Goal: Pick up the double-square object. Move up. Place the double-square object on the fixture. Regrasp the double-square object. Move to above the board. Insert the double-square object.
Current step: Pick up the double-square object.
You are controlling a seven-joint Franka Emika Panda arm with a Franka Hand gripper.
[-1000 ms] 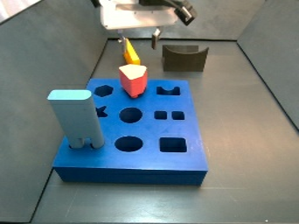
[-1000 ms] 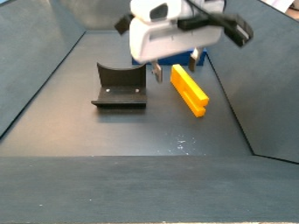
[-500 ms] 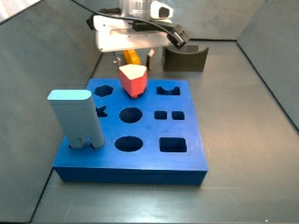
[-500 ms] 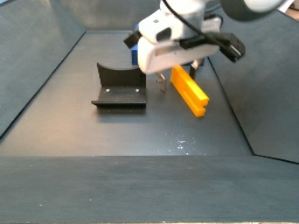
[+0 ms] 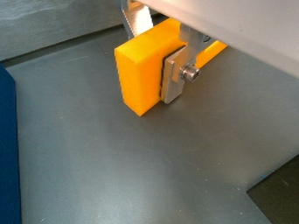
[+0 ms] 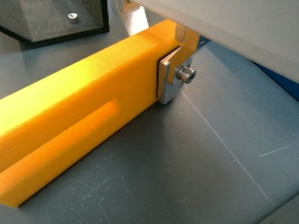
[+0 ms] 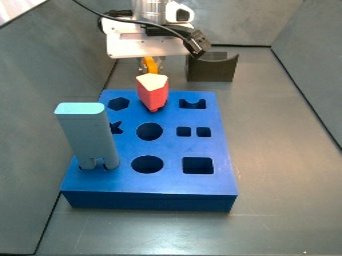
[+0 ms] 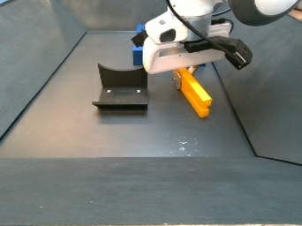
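Gripper (image 8: 186,74) is low over the floor, beside the fixture (image 8: 119,89). Its fingers (image 6: 176,70) clamp the double-square object (image 6: 82,109).

My gripper (image 8: 185,74) sits low over the double-square object (image 8: 192,90); the fixture (image 8: 120,89) stands just beside, bare floor (image 8: 130,141) lies open in front.

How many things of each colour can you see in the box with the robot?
Orange-yellow: 1, the double-square object, with the gripper down at it
Red: 1, the peg
Light blue: 1, the tall block
Blue: 1, the board
Dark: 1, the fixture
Total: 5
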